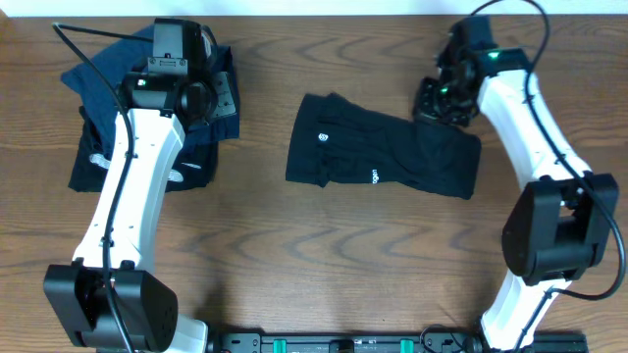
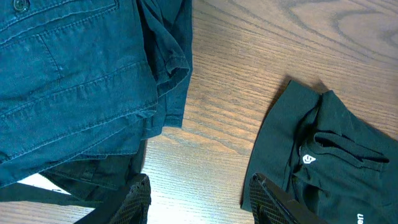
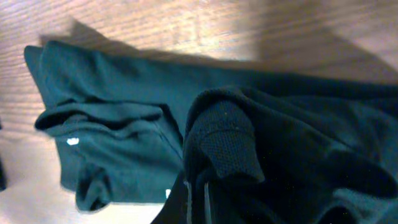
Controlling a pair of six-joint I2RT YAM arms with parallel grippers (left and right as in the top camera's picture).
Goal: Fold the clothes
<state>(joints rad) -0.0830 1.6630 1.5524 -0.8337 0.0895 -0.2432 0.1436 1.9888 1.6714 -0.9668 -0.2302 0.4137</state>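
The clothes [image 1: 383, 155] lie as a compact, partly folded bundle at the middle of the surface [image 1: 294, 255]. At the bundle's far right corner, the right end effector [image 1: 432, 103] is pressed together; whether fabric is pinched cannot be told. Farther off, the left end effector [image 2: 199, 198] is spread and empty beside the navy garments [image 2: 74, 74]. A fold is judged in hand. Next, an edge must be gripped and carried across.

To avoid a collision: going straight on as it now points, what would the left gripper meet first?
The left gripper would probably meet the bare table first, in the gap between the navy garments and the black top; depth is unclear.
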